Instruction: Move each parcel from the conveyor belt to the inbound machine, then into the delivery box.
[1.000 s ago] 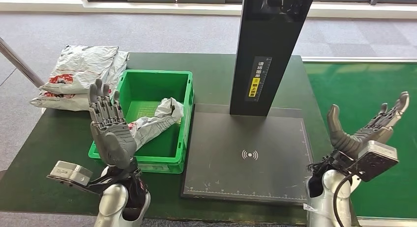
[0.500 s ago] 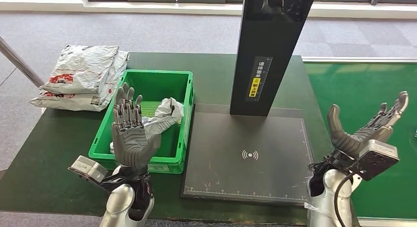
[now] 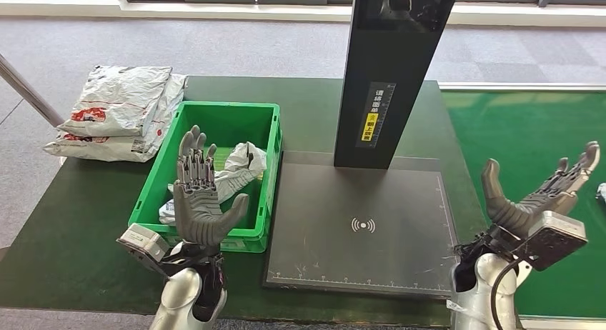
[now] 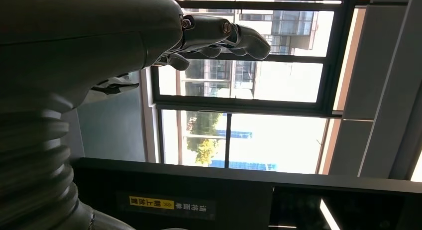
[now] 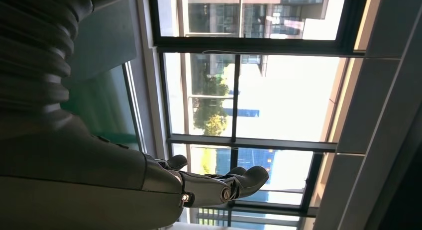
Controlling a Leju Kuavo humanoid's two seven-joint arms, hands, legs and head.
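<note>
moved: left hand has shifted toward the scanner plate, fingers spread, empty.
right hand: open, empty, beside the plate.
parcel: crumpled inside green box, left of the plate.

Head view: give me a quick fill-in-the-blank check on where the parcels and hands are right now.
1. The crumpled parcel lies inside the green ____.
2. The scan plate of the inbound machine holds ____ parcels.
3. The stacked parcels lie on the table to the ____ of the crate.
4. The left hand and right hand are both open and hold ____.

Missing words: crate; no; left; nothing
</note>
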